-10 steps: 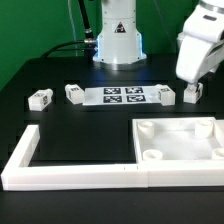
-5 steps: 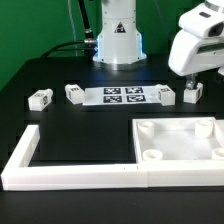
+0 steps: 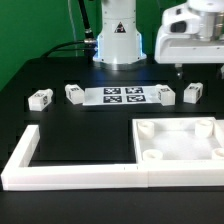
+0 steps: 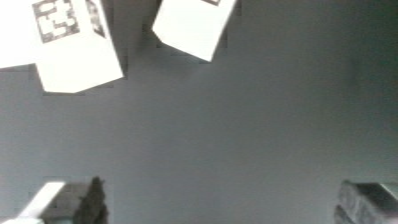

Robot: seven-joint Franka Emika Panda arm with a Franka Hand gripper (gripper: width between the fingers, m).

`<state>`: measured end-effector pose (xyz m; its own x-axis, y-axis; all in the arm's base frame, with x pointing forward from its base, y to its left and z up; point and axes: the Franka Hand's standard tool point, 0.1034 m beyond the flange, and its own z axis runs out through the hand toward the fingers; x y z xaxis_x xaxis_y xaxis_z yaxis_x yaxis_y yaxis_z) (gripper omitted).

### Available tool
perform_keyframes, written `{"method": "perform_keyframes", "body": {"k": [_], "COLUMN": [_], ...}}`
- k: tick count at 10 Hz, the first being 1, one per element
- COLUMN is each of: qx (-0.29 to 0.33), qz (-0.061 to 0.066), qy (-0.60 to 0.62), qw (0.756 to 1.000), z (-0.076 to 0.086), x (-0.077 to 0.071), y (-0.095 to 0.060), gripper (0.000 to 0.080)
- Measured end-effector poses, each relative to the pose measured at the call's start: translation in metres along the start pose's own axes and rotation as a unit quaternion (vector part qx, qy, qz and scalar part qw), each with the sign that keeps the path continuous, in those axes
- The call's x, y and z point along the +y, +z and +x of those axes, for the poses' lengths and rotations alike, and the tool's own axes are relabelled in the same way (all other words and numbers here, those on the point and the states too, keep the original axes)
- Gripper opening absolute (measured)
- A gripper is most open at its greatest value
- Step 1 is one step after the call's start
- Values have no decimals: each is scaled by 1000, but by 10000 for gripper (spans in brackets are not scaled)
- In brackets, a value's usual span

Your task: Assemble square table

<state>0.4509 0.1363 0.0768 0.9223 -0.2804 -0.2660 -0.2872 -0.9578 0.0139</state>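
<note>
Gripper (image 4: 221, 204): open wide, empty, hangs near 2 legs (image 3: 194, 93).
Legs: 4 total, 2 each side of marker board (image 3: 122, 96).
Slab (image 3: 182, 142): flat, sockets up, against border wall (image 3: 80, 176).

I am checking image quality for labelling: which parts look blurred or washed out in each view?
Exterior view: the white plastic square slab is almost washed out, its sockets faint. Wrist view: soft overall; the two short white tagged legs are blurred, and the gripper's dark fingertips are smeared.

Paired legs (image 3: 75, 93) flank the marker board (image 3: 122, 96); the square tabletop (image 3: 180, 140) lies against the L-shaped border wall (image 3: 60, 172); the gripper (image 3: 196, 66) hangs near the exterior view's rightmost leg (image 3: 193, 93).
</note>
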Motion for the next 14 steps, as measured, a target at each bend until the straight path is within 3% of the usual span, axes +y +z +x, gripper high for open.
{"method": "perform_keyframes", "body": {"k": [2, 5, 6, 7, 9, 11, 12, 14], "qx": [-11, -101, -172, -206, -258, -336, -322, -322], "qz": [7, 68, 95, 103, 104, 115, 109, 110], "qy": [26, 103, 123, 130, 128, 156, 169, 161], "qw": [1000, 987, 973, 965, 952, 922, 925, 926], "z": [-3, -18, -22, -16, -16, -28, -27, -29], "x": [-1, 13, 13, 13, 17, 17, 13, 12], "y": [3, 23, 28, 31, 34, 45, 52, 50], "gripper": [649, 649, 649, 649, 649, 649, 649, 649]}}
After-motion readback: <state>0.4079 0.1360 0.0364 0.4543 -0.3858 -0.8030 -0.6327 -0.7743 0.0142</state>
